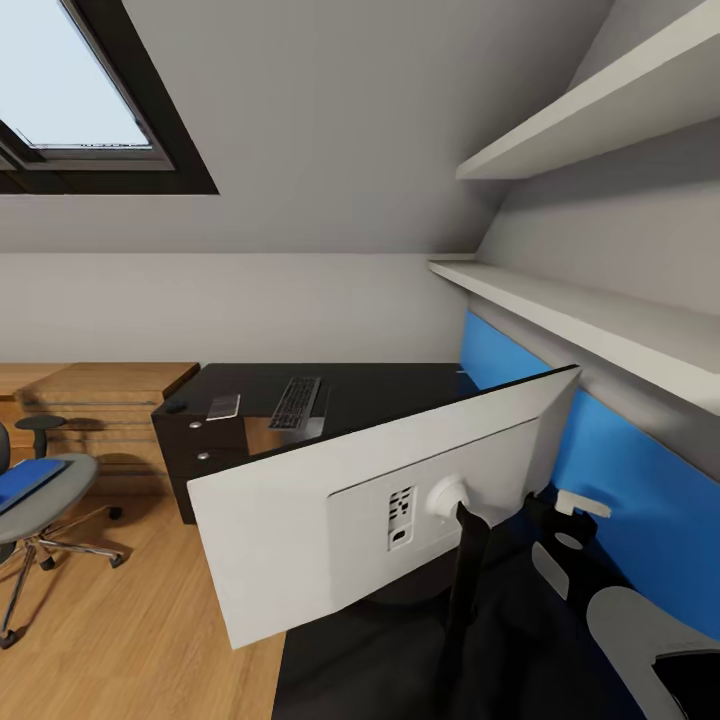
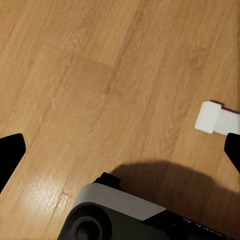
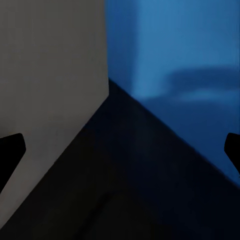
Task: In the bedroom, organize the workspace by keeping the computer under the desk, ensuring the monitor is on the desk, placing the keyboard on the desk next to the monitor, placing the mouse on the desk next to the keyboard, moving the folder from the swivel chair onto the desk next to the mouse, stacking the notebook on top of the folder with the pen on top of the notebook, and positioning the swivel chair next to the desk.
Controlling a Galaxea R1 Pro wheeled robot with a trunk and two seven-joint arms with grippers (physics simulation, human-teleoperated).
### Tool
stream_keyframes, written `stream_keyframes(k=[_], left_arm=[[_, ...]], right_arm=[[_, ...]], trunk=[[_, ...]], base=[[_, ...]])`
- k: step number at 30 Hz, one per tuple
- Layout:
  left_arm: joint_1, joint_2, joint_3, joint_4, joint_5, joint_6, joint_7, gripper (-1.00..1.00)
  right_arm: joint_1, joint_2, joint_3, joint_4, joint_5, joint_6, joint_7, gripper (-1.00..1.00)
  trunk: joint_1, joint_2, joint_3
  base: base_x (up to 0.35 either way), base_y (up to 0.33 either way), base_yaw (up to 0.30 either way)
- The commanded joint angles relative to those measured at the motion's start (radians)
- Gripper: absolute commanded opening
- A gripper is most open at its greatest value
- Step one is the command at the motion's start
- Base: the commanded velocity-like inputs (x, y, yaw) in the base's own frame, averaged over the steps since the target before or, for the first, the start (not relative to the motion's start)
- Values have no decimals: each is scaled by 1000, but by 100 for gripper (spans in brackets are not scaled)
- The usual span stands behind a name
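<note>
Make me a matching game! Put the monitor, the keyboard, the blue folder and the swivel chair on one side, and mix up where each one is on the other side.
Things:
1. monitor
2. keyboard
3. folder
4. swivel chair

Places:
A. lying on the grey seat
B. standing on the wood floor, left of the desk
C. near end of the desk, white back toward the camera
D. flat on the far part of the black desk top

Pairs: 1-C, 2-D, 3-A, 4-B

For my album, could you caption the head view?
White-backed monitor and keyboard on the black desk; blue folder on the swivel chair.
</note>
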Motion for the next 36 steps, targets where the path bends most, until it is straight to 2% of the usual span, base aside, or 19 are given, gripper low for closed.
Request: stream_keyframes(k=[1, 16, 28, 36], left_arm=[[0, 1, -6, -1, 11, -6, 5, 100], [0, 1, -6, -1, 12, -6, 5, 100], [0, 1, -6, 1, 12, -6, 4, 100], [0, 1, -6, 2, 13, -6, 5, 100]], right_arm=[[-1, -1, 9, 0, -10, -4, -4, 100], [-1, 1, 12, -1, -11, -3, -3, 100], [-1, 13, 14, -2, -10, -4, -4, 100], [-1, 13, 14, -2, -10, -4, -4, 100]], trunk=[[0, -1, -1], [0, -1, -1], [0, -1, -1], [0, -1, -1]], base=[[28, -14, 0], [4, -2, 0], [0, 0, 3], [0, 0, 133]])
